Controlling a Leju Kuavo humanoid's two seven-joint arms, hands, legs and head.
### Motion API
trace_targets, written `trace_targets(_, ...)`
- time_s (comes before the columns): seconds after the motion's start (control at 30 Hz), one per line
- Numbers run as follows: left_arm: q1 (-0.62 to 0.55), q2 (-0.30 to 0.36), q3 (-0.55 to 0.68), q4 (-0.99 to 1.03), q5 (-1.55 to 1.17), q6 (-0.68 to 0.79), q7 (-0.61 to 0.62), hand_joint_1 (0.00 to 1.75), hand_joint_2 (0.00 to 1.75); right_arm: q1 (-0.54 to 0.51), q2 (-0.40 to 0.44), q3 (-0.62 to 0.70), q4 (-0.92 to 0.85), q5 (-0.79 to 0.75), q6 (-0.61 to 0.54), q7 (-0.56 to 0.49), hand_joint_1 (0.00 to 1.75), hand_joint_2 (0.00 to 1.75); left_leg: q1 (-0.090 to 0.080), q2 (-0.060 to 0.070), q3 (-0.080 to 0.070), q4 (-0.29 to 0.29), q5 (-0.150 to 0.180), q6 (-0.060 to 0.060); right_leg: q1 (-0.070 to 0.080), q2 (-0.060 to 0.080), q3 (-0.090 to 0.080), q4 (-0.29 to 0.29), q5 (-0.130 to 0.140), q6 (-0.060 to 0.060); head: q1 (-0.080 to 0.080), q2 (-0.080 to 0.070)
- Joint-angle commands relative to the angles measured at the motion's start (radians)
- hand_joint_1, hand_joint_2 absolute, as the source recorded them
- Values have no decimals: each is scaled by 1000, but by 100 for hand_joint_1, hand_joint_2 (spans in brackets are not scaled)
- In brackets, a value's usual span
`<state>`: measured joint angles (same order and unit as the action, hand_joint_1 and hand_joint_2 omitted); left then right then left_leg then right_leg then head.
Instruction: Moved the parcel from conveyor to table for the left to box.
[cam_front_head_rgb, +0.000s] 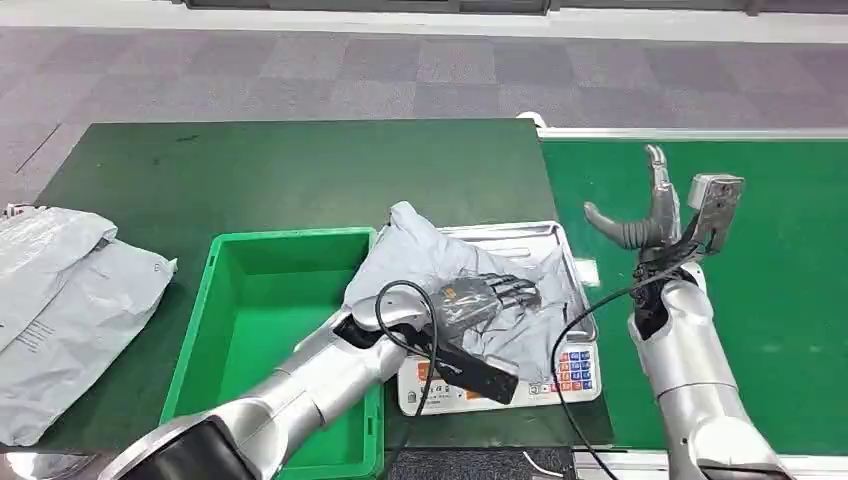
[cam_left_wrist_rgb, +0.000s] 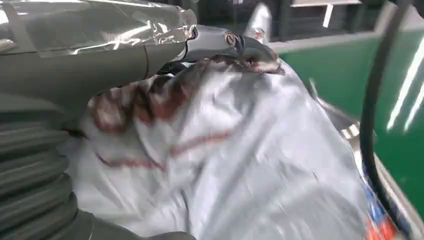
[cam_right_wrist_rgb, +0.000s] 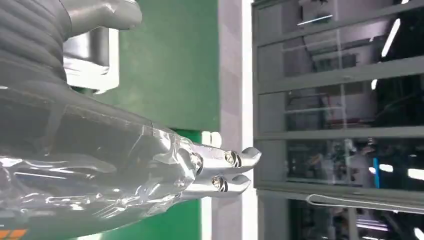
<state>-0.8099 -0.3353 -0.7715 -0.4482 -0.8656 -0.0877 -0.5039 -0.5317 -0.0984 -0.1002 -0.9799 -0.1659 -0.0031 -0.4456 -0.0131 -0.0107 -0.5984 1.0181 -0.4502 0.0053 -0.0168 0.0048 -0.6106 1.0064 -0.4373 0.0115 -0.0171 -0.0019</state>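
Box: we see the green box (cam_front_head_rgb: 262, 330) on the table, left of the scale (cam_front_head_rgb: 560, 375).
Parcel: grey parcel (cam_front_head_rgb: 430, 262) on the scale; printing unreadable.
Left hand: our left hand (cam_front_head_rgb: 487, 297) lies flat on it; whether it grips, we can't tell.
Right hand: our right hand (cam_front_head_rgb: 650, 215) is upright, spread, empty.

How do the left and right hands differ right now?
The left hand lies flat on the grey parcel over the scale; the right hand is raised above the green conveyor, touching nothing. Left fingers press into the bag; right fingers point upward, thumb apart. Both are wrapped in clear film.
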Motion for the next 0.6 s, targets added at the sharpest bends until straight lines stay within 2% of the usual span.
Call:
trace_targets(0.03, 0, -2, -238, -3, -42, -11, -2, 168, 175, 64, -22, -90, -74, -16, 22, 33, 0, 175, 0, 0, 2, -1, 0, -1, 1, -1, 2, -1, -1, -1, 0, 0)
trace_targets(0.07, 3, 1, -261, -4, -65, -4, 7, 175, 175, 75, -26, -93, -84, -21, 28, 36, 0, 175, 1, -1, 2, -1, -1, -2, 1, -2, 3, -1, -1, -1, 0, 0)
trace_targets(0.23, 50, 8, -362, 38, -201, 63, 143, 175, 175, 173, -45, -98, -163, -41, 73, 51, 0, 175, 1, -3, 6, -5, 0, -2, 1, -5, 8, -5, -1, -1, 0, 0)
trace_targets(0.37, 14, 4, -355, 72, -216, 97, 205, 175, 175, 150, -75, -69, -119, -56, 93, 52, 0, 175, 1, 1, 3, -2, -1, -1, 1, 0, 4, -2, -1, 0, 0, 0)
trace_targets(0.5, -14, -5, -295, 63, -189, 195, 252, 175, 175, 99, -62, -43, -81, -57, 89, 48, 0, 175, 1, 4, 4, -2, -1, -1, 1, 2, 4, -2, 1, -1, 0, 0)
trace_targets(0.6, -21, -14, -307, 55, -231, 244, 321, 175, 175, 124, -57, -45, -118, -60, 81, 51, 0, 175, 1, 6, 4, -1, -1, -1, 1, 3, 3, -2, 2, -1, 0, 0)
